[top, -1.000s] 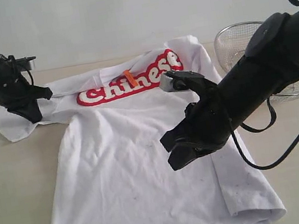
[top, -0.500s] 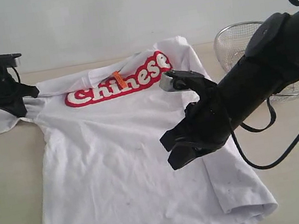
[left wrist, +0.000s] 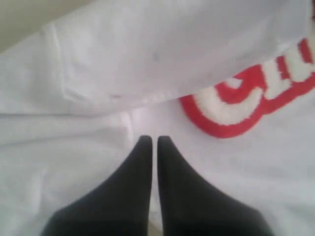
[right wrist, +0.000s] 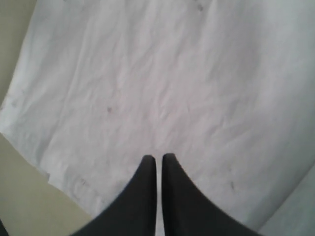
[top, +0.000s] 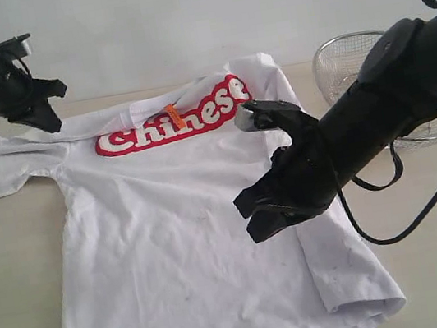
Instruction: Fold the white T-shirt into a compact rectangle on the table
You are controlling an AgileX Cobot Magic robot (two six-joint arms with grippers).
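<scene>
The white T-shirt (top: 173, 246) lay spread out on the desk (top: 14, 288) and filled the middle and bottom of the picture. Its top edge was turned down, so the red letters (top: 174, 121) showed near the top middle. One sleeve (top: 14, 159) stuck out flat at the upper left. The right side of the shirt looked tucked in already. A wire basket (top: 344, 61) sat at the upper right, apart from the shirt.

Our left pincer (top: 49, 120) hung in the air at the upper left, just above the shoulder of the shirt. Its two tips were pressed together and it held nothing. Our right pincer (top: 254, 218) was in the middle of the picture, over the right half of the shirt. It was closed too, with no cloth in it. It did not touch the cloth.

We thought the next job was to fold the left sleeve in. To do it well, the left pincer had to open first and come down on the outer edge of the sleeve. It had to pinch only the sleeve, then lift a little and carry it across slowly. The new edge needed to run straight, like the right side. The right pincer could press down softly so the shirt did not slide.
</scene>
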